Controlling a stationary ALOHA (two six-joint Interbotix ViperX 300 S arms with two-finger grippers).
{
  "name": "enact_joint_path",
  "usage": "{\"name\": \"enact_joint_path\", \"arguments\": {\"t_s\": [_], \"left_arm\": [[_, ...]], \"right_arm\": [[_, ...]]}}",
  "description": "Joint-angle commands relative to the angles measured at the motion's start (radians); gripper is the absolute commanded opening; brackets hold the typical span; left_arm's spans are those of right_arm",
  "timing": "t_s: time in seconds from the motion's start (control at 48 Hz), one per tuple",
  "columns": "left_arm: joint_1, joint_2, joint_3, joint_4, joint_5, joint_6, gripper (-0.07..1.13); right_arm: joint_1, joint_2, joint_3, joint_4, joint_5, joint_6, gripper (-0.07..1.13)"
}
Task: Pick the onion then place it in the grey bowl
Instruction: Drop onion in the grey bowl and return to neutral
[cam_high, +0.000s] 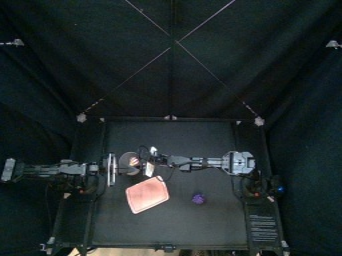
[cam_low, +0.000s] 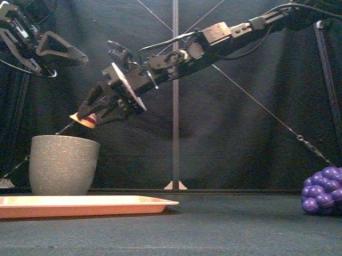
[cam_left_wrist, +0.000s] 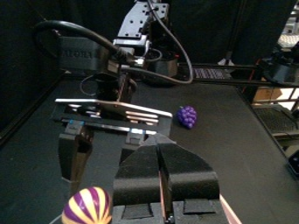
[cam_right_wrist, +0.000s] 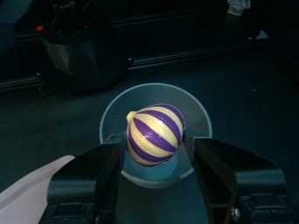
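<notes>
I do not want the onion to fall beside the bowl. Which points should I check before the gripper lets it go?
1. Onion clamped in the right gripper: ok.
2. Onion over the grey bowl opening: ok, centred in the right wrist view.
3. Bowl upright: ok.
4. Bowl's inside free: cannot tell, the onion hides part of it.
5. Left gripper clear of the bowl: ok, shut and raised at the side.

Enclosure: black back curtain (cam_high: 174, 50), side curtains (cam_high: 34, 100) black on left and right, cloth hanging in loose folds | Furniture: one small black table (cam_high: 134, 225), matte top, framed by black rails | Front view: curtain fills the whole backdrop behind the table | Light: dim, faint sheen on the table top
</notes>
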Motion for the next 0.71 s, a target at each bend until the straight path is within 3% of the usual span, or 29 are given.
{"name": "enact_joint_path", "arguments": {"t_s": [0.021, 0.208, 0.438, 0.708], "left_arm": [[0.003, 0.003, -0.009, 0.000, -0.009, 0.000, 0.02], [0.003, 0.003, -0.008, 0.000, -0.009, 0.000, 0.02], [0.003, 0.003, -0.008, 0.000, -0.009, 0.000, 0.02], [0.003, 0.003, 0.002, 0.003, -0.009, 0.002, 0.02]], "right_arm": [[0.000, 0.000, -0.067, -0.005, -0.002, -0.003, 0.86], [0.000, 0.025, -0.095, -0.025, 0.002, 0.002, 1.01], [0.000, -0.020, -0.052, -0.032, 0.023, -0.003, 1.01], [0.000, -0.170, 0.150, -0.069, 0.011, -0.002, 1.01]]}}
